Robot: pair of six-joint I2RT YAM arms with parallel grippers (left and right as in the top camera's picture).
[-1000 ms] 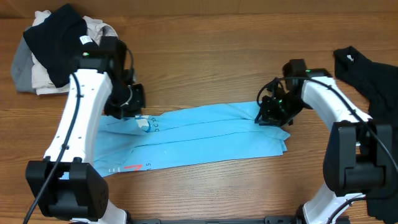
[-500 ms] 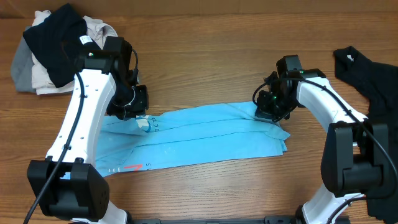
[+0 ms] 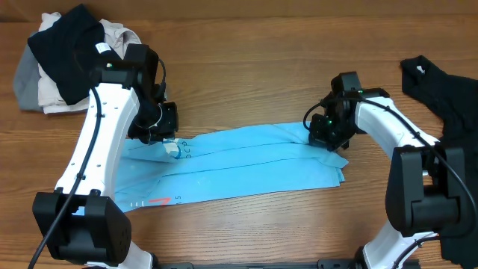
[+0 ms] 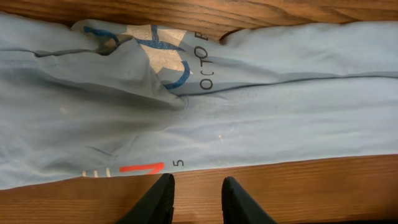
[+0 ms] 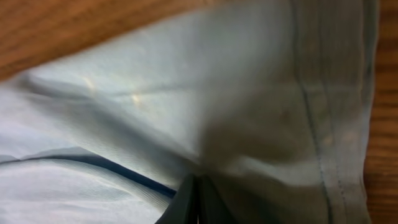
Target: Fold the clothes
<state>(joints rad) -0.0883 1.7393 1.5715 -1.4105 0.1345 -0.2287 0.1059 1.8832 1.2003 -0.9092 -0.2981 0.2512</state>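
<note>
**A:** Where's the light blue T-shirt [image 3: 239, 168]?

**B:** Flat on the bench [image 3: 246, 75], folded into a long band that runs left to right between the two arms. Its red mark [image 4: 142, 168] sits by the near edge, toward the left end.

**A:** And the right gripper [image 5: 193, 186]?

**B:** Closed, pinching a pucker of the T-shirt at the far right end. In the wrist view the creases all draw in toward the fingertips.

**A:** The left gripper [image 4: 197, 183]?

**B:** Its fingers stand apart with nothing between them (bare wood shows in the gap from the wrist camera). From overhead it hangs over the far left part of the T-shirt, close to the white print patch [image 4: 163, 56]. It does not touch the cloth.

**A:** Any other garments?

**B:** A black shirt [image 3: 441, 90] lies at the right edge of the bench, well apart from the blue one. At the far left corner there is a heap of clothes [image 3: 63, 60], with a black piece on top of beige and grey cloth.
</note>
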